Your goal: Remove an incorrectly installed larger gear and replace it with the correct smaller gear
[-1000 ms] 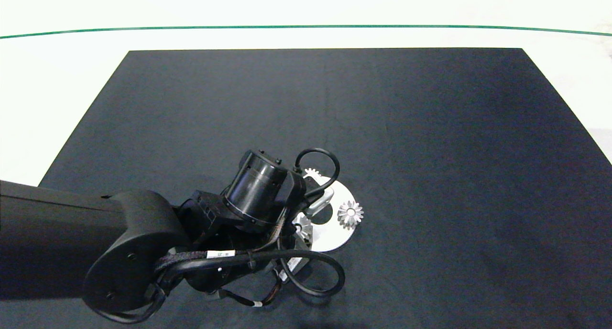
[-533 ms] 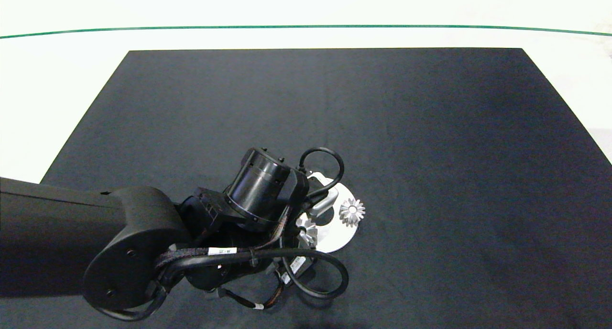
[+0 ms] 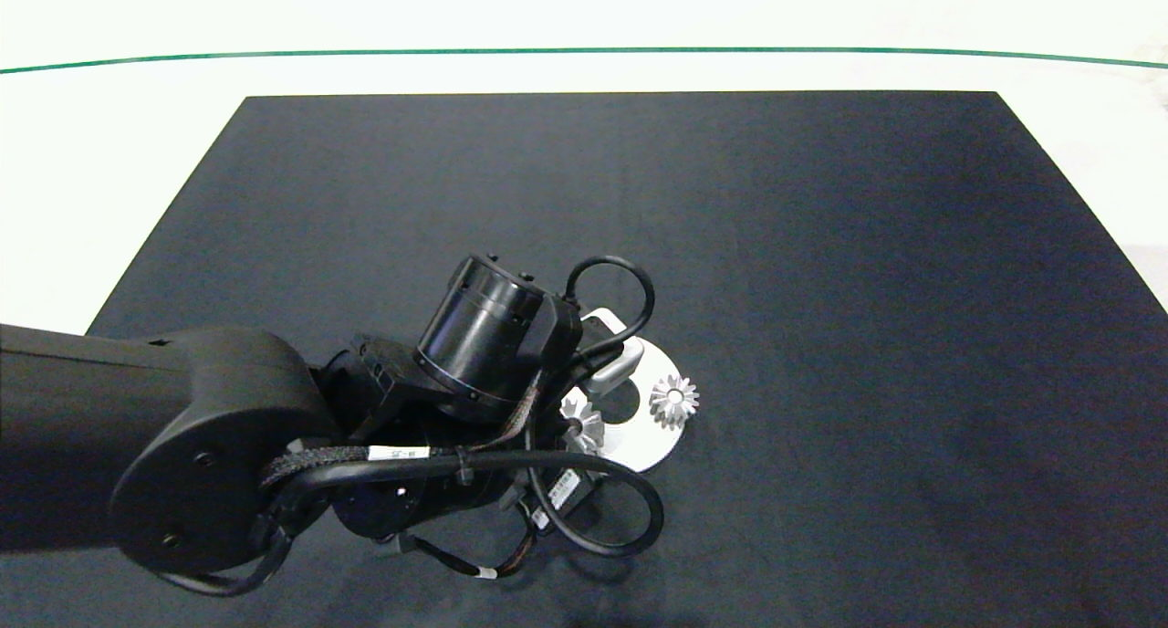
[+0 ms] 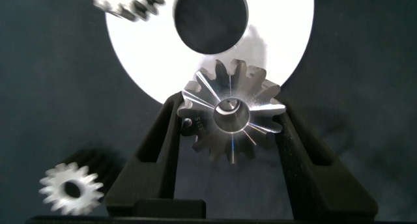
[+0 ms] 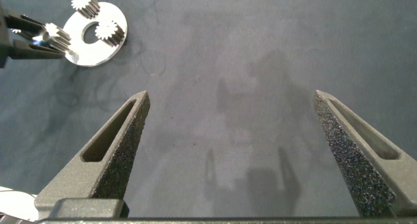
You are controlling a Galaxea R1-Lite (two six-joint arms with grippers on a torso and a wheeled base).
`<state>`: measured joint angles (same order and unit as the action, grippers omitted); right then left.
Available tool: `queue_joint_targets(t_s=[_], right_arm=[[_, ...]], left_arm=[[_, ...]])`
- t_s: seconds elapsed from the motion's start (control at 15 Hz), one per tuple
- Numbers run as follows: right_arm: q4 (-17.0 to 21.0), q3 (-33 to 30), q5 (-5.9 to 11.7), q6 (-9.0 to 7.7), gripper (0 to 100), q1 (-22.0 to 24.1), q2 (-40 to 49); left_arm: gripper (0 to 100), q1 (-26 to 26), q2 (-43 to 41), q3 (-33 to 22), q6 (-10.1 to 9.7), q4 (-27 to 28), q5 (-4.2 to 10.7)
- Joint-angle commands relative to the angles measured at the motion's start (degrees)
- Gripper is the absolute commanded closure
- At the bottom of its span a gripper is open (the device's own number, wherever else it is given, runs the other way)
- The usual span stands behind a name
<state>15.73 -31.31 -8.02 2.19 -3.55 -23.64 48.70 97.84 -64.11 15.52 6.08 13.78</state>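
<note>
- The left gripper [image 4: 232,129] is clamped on the larger gear [image 4: 232,111], one finger pressed against each side of its star-like teeth. The gear looks lifted just over the rim of the round silver plate [image 4: 133,61], next to the plate's big centre hole.
- From the head view, the left arm [image 3: 182,445] comes in from the left and covers the left part of the plate [image 3: 659,441]. The held gear [image 3: 582,425] peeks out at the plate's near-left edge, just under the wrist.
- A second star-toothed gear [image 3: 673,400] sits on the plate's right side, untouched.
- The smaller gear [image 4: 70,188], with short blunt teeth, lies on the black mat [image 3: 821,245] just off the plate, beside the left gripper's finger. It shows clearly only in the left wrist view.
- Another small straight-toothed gear [image 5: 83,1] sits at the plate's far edge, seen from the right wrist camera.
- The right gripper [image 5: 234,152] hangs over bare mat well away from the plate, fingers spread wide with nothing between them.
- The mat lies on a white table [image 3: 91,153] with a green line [image 3: 584,51] running across the far side.
</note>
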Motion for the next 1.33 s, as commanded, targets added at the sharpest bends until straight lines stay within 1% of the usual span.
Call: queue_joint_targets(t_s=[0.07,0.2,0.33,0.4,0.6,0.67,0.73,0.87,1.33], right_arm=[[0.09,0.02,0.02,0.00,0,0.03,-0.01],[0.09,0.02,0.02,-0.08,0,0.03,0.08],[0.09,0.02,0.11,0.00,0,0.03,0.08],[0.09,0.02,0.11,0.00,0,0.12,0.08],[0.18,0.10,0.20,0.00,0,0.12,0.08],[0.18,0.10,0.20,0.00,0,0.12,0.17],[0.18,0.28,0.20,0.00,0,0.12,0.17],[0.18,0.28,0.20,0.00,0,0.12,0.08],[0.18,0.28,0.29,-0.08,0,0.12,0.08]], left_arm=[[72,-0.54,-2.39,-1.10,0.21,0.33,0.11],[72,-2.12,-3.80,-0.31,0.21,0.33,0.11],[72,-4.49,-4.06,0.04,0.21,-0.02,0.64],[72,-6.16,-4.06,-0.40,0.30,-0.11,0.90],[72,-10.29,-3.45,-1.72,0.65,-0.72,0.90],[72,-11.61,-3.45,-2.60,1.09,-0.72,0.90],[72,-13.46,-3.36,-4.00,1.97,-0.46,0.90],[72,-15.57,-2.48,-5.67,2.50,-0.28,0.81],[72,-16.97,2.09,-7.26,2.15,-0.55,0.81]])
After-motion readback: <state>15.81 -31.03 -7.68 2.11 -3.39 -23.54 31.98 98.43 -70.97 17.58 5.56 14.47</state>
